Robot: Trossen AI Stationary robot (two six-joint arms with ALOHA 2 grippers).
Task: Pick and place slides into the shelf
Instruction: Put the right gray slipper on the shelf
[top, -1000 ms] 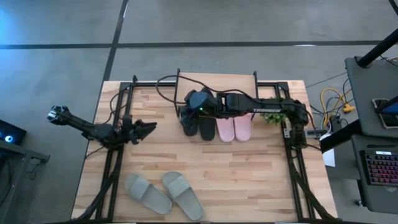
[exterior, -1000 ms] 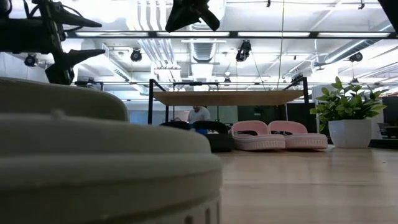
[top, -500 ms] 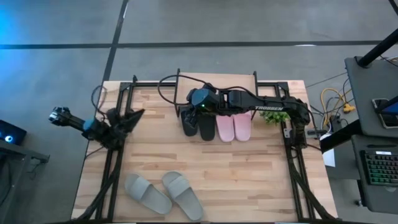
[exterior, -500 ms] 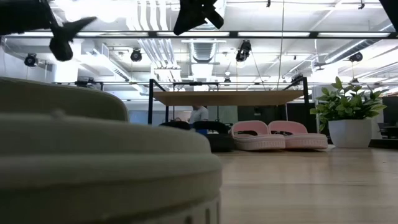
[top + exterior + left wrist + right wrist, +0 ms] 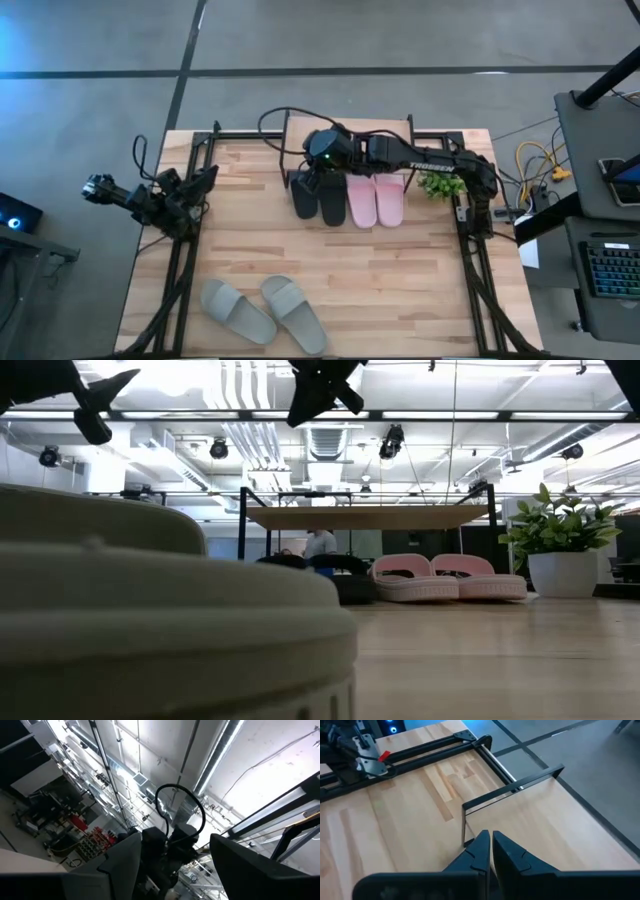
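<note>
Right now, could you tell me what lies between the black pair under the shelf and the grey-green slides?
In the high view, only bare tabletop separates the black pair from the grey-green slides.

Grey-green slide (image 5: 150,620) filling foreground, pink slides (image 5: 450,578) under shelf (image 5: 368,517), potted plant (image 5: 560,545) beside

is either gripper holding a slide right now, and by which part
No. The right gripper is shut on nothing above the shelf; the left gripper is open and empty.
</note>
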